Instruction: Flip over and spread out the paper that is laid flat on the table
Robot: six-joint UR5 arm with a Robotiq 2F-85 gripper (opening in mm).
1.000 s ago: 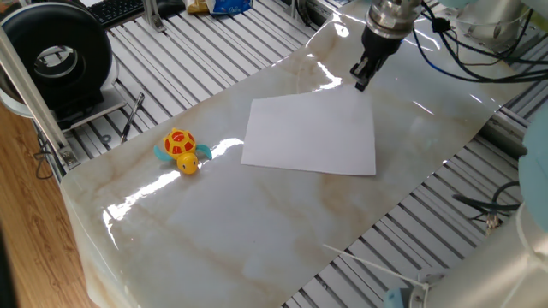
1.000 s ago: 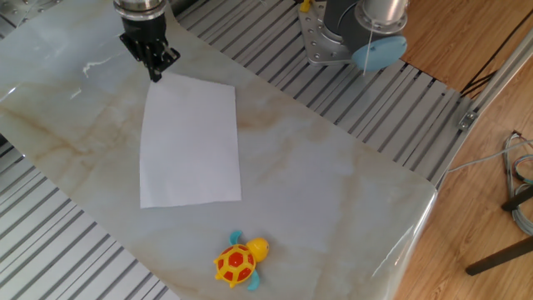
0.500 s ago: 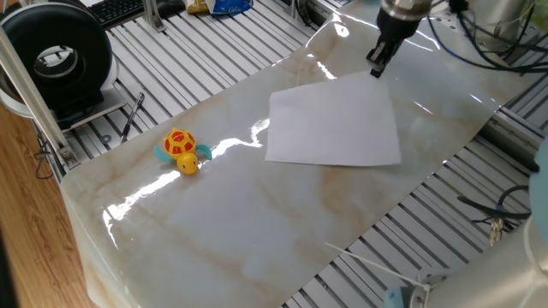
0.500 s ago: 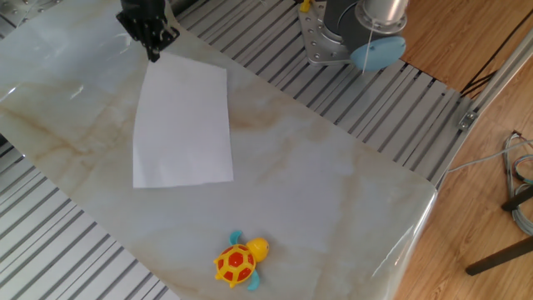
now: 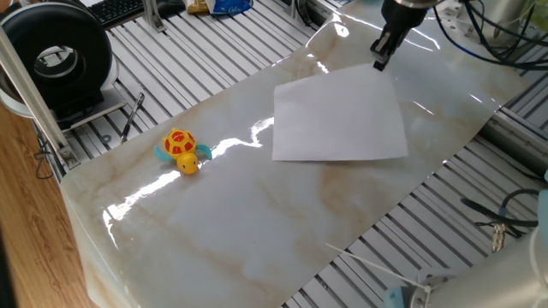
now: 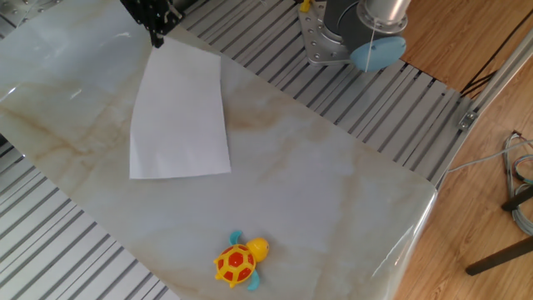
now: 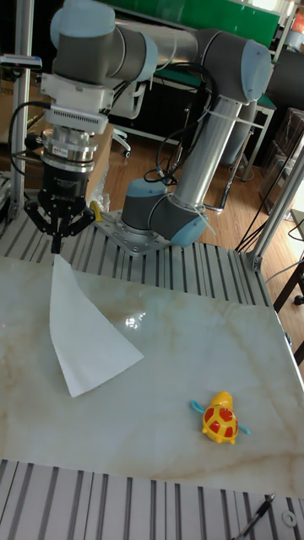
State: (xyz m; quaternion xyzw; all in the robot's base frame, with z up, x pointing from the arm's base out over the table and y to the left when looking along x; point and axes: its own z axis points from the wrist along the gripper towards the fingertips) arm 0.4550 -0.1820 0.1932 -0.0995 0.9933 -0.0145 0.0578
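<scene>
The white paper [image 5: 338,120] [image 6: 177,112] [image 7: 84,337] has one far corner raised off the marble table [image 5: 240,222] [image 6: 333,192] [image 7: 186,337], while its near edge still rests on the top. My gripper [image 5: 378,64] [image 6: 156,42] [image 7: 57,251] points down, shut on that raised corner. In the tall fixed view the sheet hangs from the fingertips as a slanted triangle.
A yellow and red toy turtle [image 5: 180,150] [image 6: 237,261] [image 7: 221,419] sits on the table away from the sheet. The arm's base [image 6: 350,33] [image 7: 156,215] stands on the ribbed frame behind the table. A black round device [image 5: 56,56] and a keyboard [image 5: 116,8] lie beyond the left end.
The gripper has risen and moved away from the turtle with the paper's corner in it. The sheet slid along with it and its far end lifted off the table.
</scene>
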